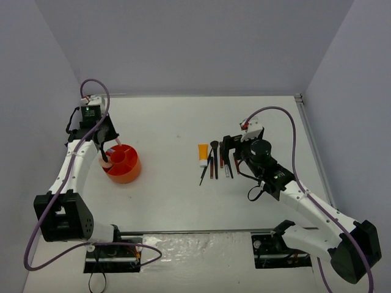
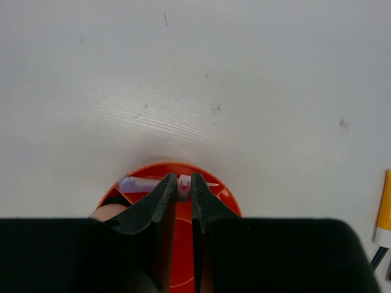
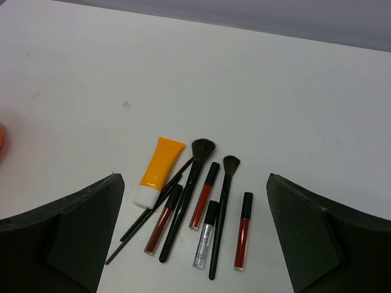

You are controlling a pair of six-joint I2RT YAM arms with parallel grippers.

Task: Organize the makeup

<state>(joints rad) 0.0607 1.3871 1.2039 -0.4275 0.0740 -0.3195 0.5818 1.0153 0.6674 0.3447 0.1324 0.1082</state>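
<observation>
The makeup (image 3: 195,201) lies fanned at the right wrist view's centre on the matte white table (image 3: 275,91): a glossy orange-white tube (image 3: 160,170), fluffy black brushes (image 3: 197,177), slim red lip glosses (image 3: 243,235). The right gripper (image 3: 192,183) has its jaws spread. The left wrist view shows the left gripper (image 2: 183,186), its jaws pinching a small whitish item (image 2: 183,179) over the round orange tub (image 2: 223,195).
</observation>
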